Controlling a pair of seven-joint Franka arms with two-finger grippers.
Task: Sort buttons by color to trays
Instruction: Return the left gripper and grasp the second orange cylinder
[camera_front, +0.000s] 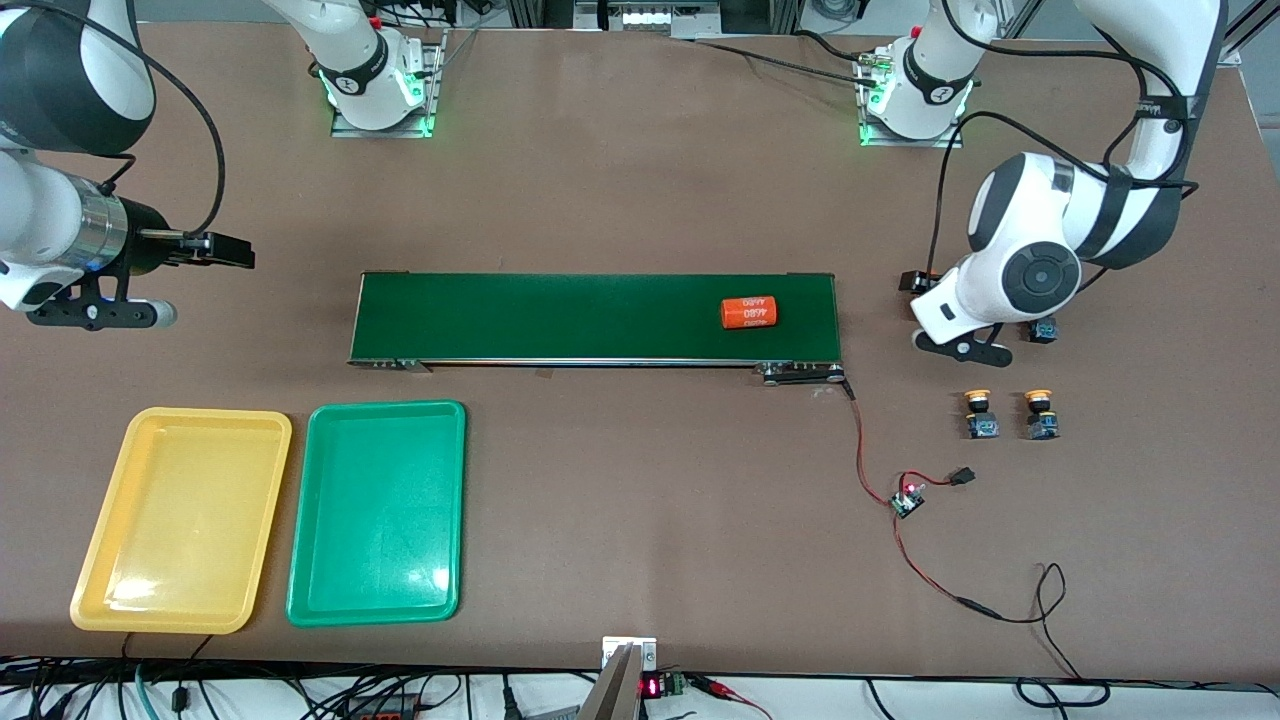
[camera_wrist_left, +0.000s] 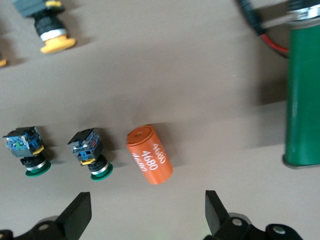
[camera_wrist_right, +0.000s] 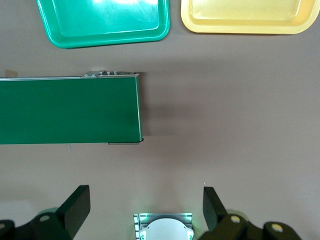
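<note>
Left hand gapes over green buttons — right hand waits, fingers apart

The green-capped buttons lie close beside an orange cylinder; the left gripper has bare table around them.

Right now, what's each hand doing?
Left hand: open, empty, over the table above the orange cylinder.
Right hand: open, empty, waiting.
</note>
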